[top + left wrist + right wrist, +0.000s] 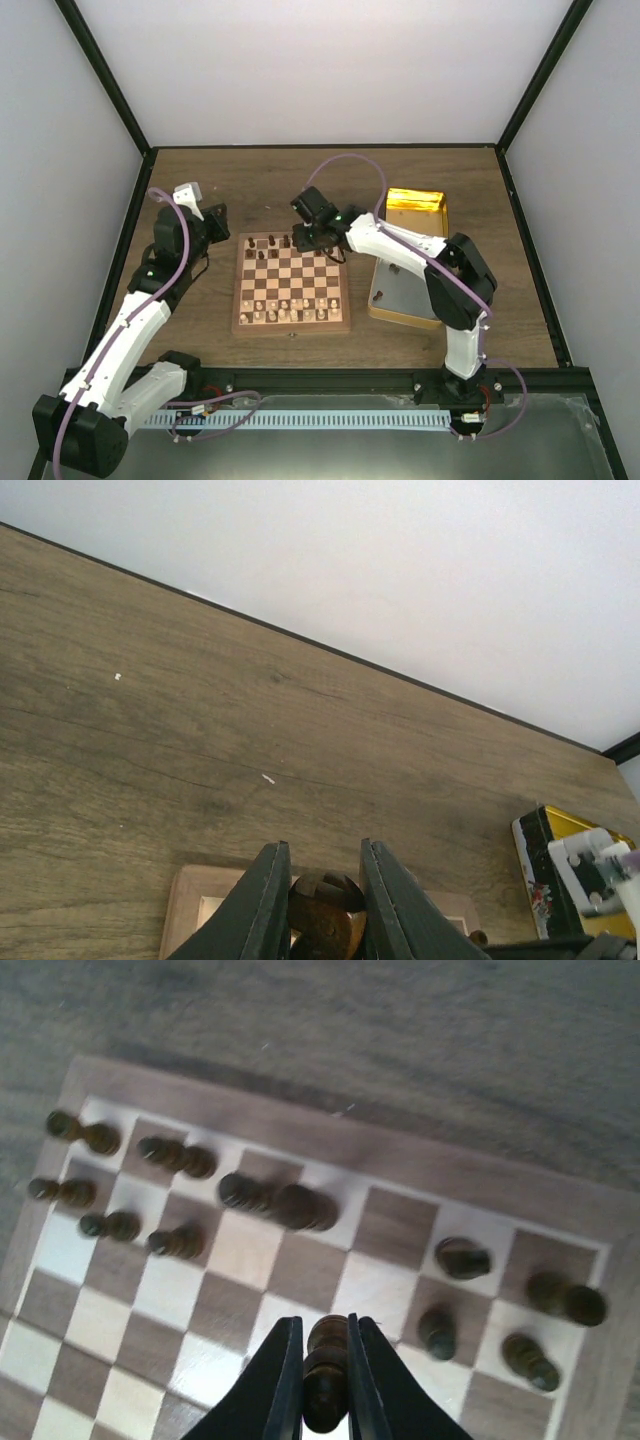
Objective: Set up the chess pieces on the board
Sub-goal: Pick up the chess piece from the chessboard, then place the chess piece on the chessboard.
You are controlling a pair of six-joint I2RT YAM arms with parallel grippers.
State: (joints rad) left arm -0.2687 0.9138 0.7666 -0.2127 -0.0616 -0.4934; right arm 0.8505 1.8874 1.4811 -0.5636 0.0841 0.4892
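Looking down from above, you are seeing a brown wood-grain table (330,180) boxed in by white walls (330,70) and black corner posts (105,75). Right of centre, a gold tin (416,200) is lying open, with a couple of small pieces sitting in its grey lower part. At mid-frame the chessboard (291,327) is carrying dark chessmen (262,243) along its top rows and pale chessmen (285,310) along its bottom rows. Your left gripper (322,905) is pinching a dark brown piece (325,920) beside the board's upper-left corner. Your right gripper (325,1360) is clamping a slim dark piece (325,1385) above the top rows.
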